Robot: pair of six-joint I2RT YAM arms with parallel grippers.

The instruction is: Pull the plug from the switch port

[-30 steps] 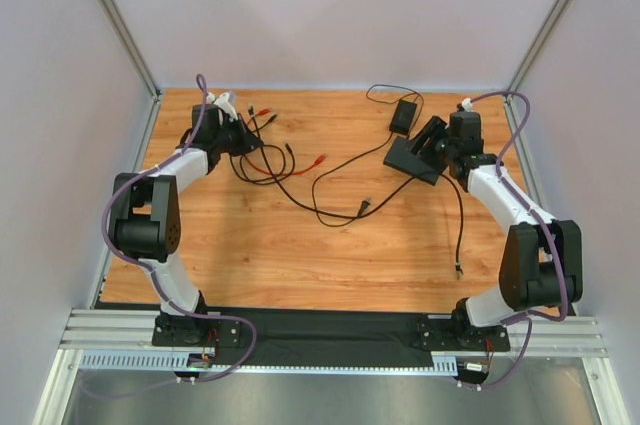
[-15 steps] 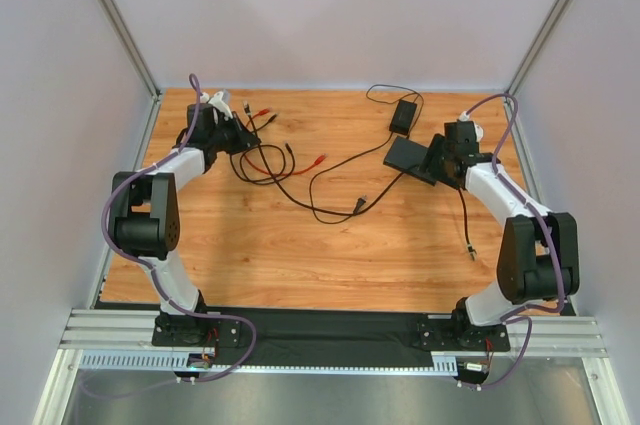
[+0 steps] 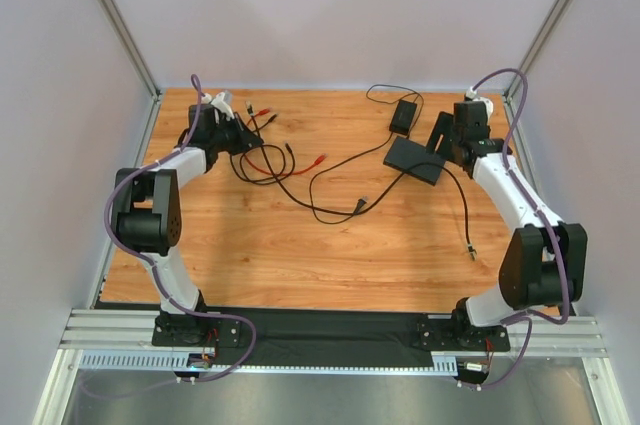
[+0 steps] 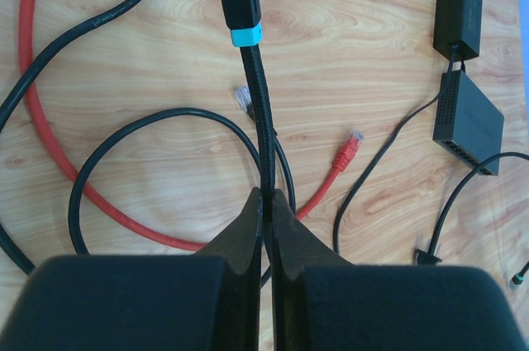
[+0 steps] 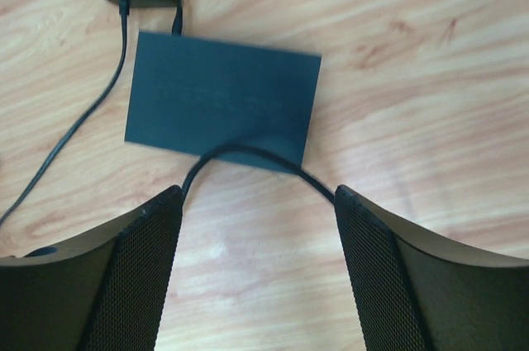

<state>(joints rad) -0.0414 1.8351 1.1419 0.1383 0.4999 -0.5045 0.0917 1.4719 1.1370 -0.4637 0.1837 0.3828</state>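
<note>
Switch (image 5: 223,99) lies flat just ahead of the right gripper (image 5: 256,196), centred on the gap between its widely spread fingers (image 5: 136,285), which hold nothing. A black cable (image 5: 248,149) arcs over the switch's near edge; whether it touches the right fingertip I cannot tell. The left gripper (image 4: 267,196) is pressed together, pinching a braided cable (image 4: 256,103), with the switch well off to its right.

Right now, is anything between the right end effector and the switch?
Yes, one thing: a black cable arcs across the near edge of the switch, lying between it and the open right end effector. Nothing else visible is in the way.
</note>
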